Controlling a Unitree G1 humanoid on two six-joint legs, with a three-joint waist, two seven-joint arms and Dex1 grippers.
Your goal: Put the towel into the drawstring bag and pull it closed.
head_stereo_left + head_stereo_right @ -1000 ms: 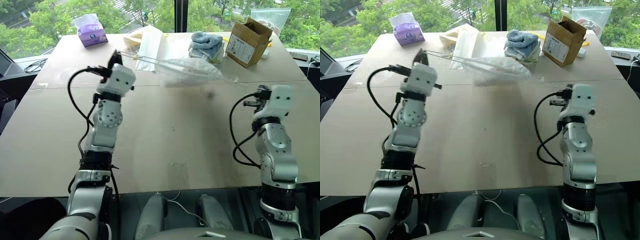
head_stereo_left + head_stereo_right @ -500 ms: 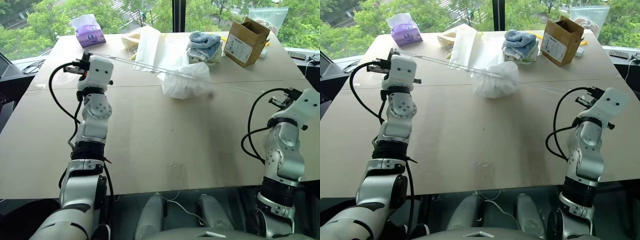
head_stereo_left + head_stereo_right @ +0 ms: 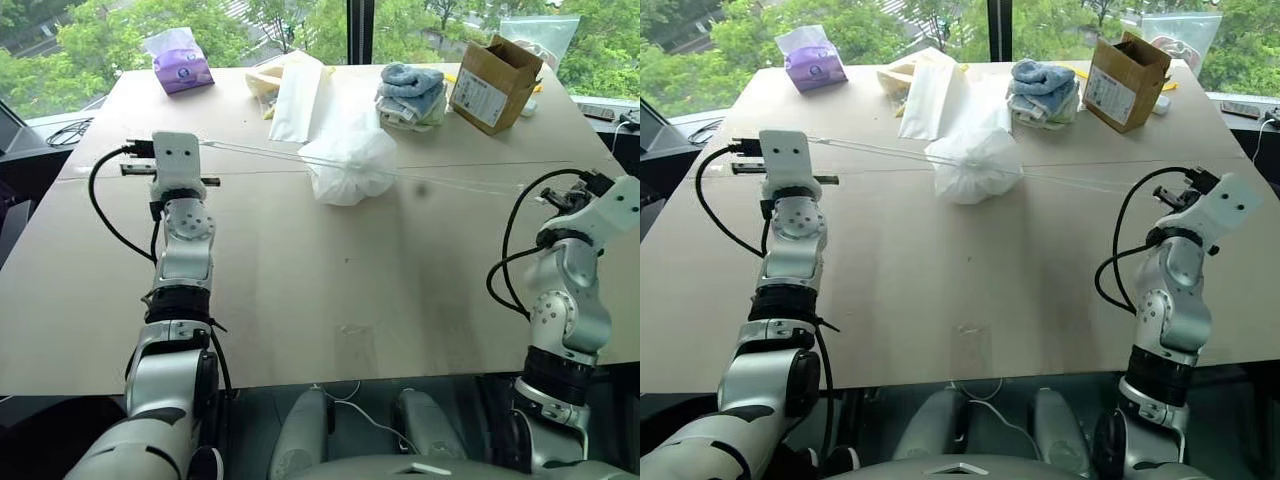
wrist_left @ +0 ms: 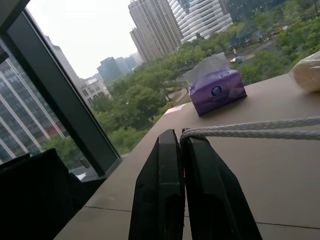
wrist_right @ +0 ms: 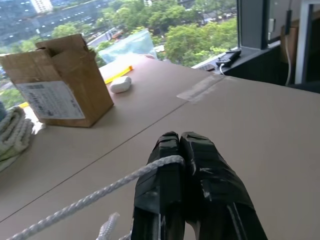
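The white drawstring bag (image 3: 348, 167) sits on the table as a round, bunched bundle with its mouth gathered tight. The towel is hidden. One white cord (image 3: 250, 151) runs taut from the bag to my left gripper (image 4: 180, 135), which is shut on the cord (image 4: 250, 129) near the table's left side. A second cord (image 3: 470, 183) stretches the other way to my right gripper (image 5: 179, 137), shut on that cord (image 5: 100, 192) near the right edge. The bag lies between the two hands, slightly nearer the left.
Behind the bag lie a flat cream cloth (image 3: 298, 95) and folded blue and green towels (image 3: 412, 92). A cardboard box (image 3: 495, 82) and a clear plastic bag (image 3: 540, 35) stand at the back right, a purple tissue pack (image 3: 180, 62) at the back left.
My left hand dropped and swung outward to the left, and the right hand eased out to the right. The cords drew taut and the bag bunched from a stretched shape into a tight bundle.
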